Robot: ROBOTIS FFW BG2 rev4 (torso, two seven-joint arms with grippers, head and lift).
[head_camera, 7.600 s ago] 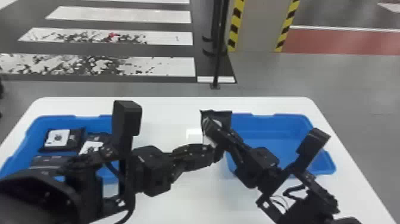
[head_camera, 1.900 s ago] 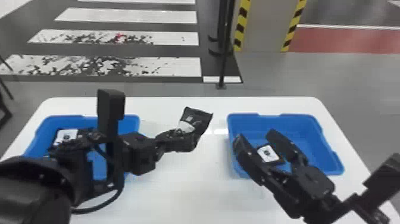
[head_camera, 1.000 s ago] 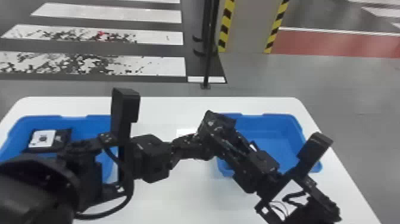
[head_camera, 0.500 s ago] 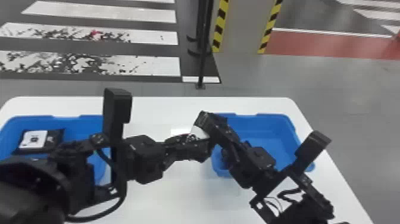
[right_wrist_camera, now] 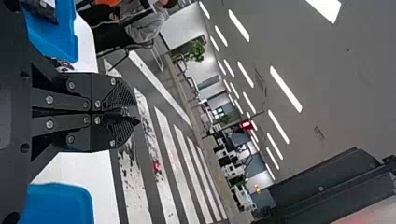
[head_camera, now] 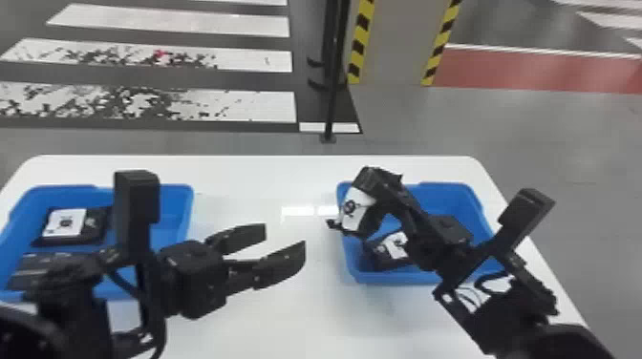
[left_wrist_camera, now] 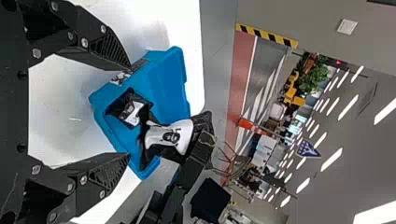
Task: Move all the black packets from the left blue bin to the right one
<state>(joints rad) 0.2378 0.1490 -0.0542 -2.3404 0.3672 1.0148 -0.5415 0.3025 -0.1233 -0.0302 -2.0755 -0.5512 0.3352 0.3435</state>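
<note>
Table (head_camera: 272,305): white, with both bins on it and a bare gap between them.
Left bin (head_camera: 174,205): held at least two packets, one with a white label (head_camera: 64,223) toward the far left, and a darker one (head_camera: 33,274) nearer, partly behind the left arm.
Right bin (head_camera: 382,278): had one packet (head_camera: 394,246) in its near left part, white label showing.
Right arm (head_camera: 525,334): came in from the near right and leaned over the right bin, its fingers pointing far and left.
Left arm (head_camera: 71,286): crossed the near side of the left bin, with its wrist turned so that the fingers pointed right over the gap.
Right gripper (right_wrist_camera: 133,110): fingers closed together, pinching a packet. The step in hand looked to be the drop. Done well, it called for a shift right until the whole wrapper was inside the left wall, a short lowering, then a full opening so that the film would not cling. Letting go too soon risked a packet caught on the rim.
Left gripper (head_camera: 285,238): fingers spread well apart, nothing between them. It seemed free to return to the left bin, best kept low and away from the right arm.
Held packet (left_wrist_camera: 168,135): black with a white label, raised at the right bin's left wall, a corner jutting past it. It probably needed landing beside the one below.
</note>
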